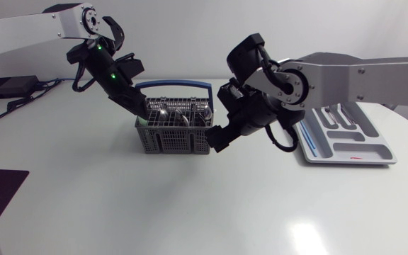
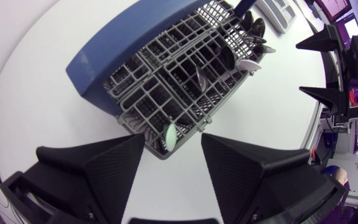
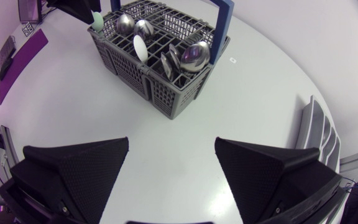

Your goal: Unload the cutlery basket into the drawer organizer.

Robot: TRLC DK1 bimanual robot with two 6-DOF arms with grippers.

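Observation:
The grey cutlery basket (image 1: 172, 134) with a blue handle (image 1: 190, 86) stands mid-table, holding several metal spoons (image 3: 194, 56) and a white one (image 3: 140, 46). My left gripper (image 1: 149, 111) hangs over its front left corner. In the left wrist view the left gripper (image 2: 169, 165) is open, and a pale green utensil tip (image 2: 169, 134) stands up from the basket's corner cell (image 2: 166, 93) between the fingers, touching neither. My right gripper (image 1: 217, 138) is low beside the basket's right end. It is open (image 3: 169, 168) with nothing between the fingers, and the basket (image 3: 160, 68) lies ahead of it.
The grey drawer organizer (image 1: 346, 134) lies at the right of the table, partly behind my right arm, and its edge (image 3: 316, 134) shows beside the right gripper. Bare white tabletop (image 1: 190, 205) spreads in front of the basket.

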